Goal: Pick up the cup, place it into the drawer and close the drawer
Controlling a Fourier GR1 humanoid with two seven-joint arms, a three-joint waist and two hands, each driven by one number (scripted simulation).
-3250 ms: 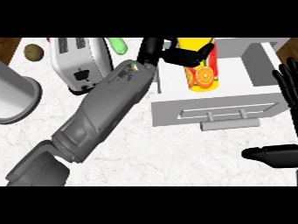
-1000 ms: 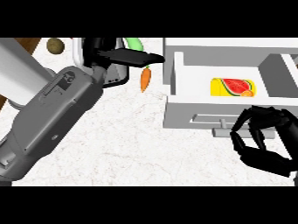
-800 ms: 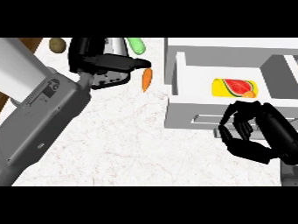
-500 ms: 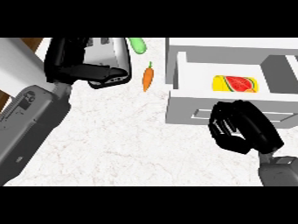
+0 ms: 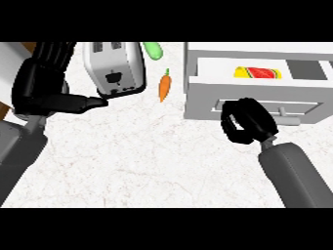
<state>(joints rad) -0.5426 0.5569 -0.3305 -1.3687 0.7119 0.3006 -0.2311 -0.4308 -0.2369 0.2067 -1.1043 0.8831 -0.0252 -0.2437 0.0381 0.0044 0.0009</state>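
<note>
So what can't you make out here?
Head view, all three:
1. Whether the right robot hand touches the drawer handle: its curled fingers cover part of it.
2. The cup: its lower part is hidden by the drawer front.
3. What the green thing is: cut off at the top edge.

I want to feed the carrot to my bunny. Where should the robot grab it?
Probably the thick orange part just below the leafy end, coming down from above. The carrot lies flat on the counter, leafy end away from the robot, with bare counter along both long sides, so fingers and thumb could close across it.
</note>
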